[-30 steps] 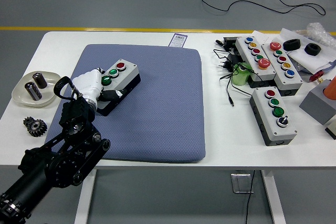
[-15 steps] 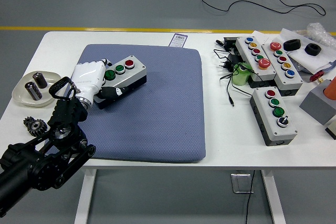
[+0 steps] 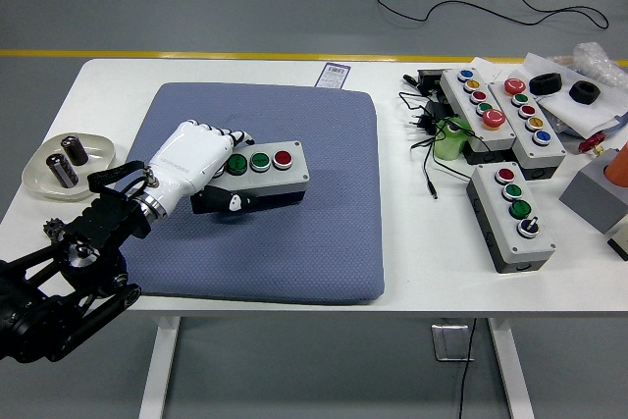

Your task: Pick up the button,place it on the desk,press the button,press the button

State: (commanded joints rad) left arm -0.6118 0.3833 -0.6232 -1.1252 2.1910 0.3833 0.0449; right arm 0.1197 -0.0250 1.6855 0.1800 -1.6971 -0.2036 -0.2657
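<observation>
A grey button box [image 3: 267,172] with two green buttons and one red button on a black base is over the blue-grey mat [image 3: 324,233], left of its middle. My left hand [image 3: 211,176], white with a black arm, is shut on the box's left end, fingers over the top and thumb at the front side. I cannot tell whether the box rests on the mat or is held just above it. The right hand is out of view.
A dish [image 3: 39,179] with two cylinders stands at the left and a black gear [image 3: 51,231] lies near it. Several other button boxes [image 3: 514,213], cables [image 3: 432,134] and parts crowd the right side of the table.
My left hand has carried the button box to the right and turned it, from the mat's upper left toward its middle. The arm has swung flatter in view.
</observation>
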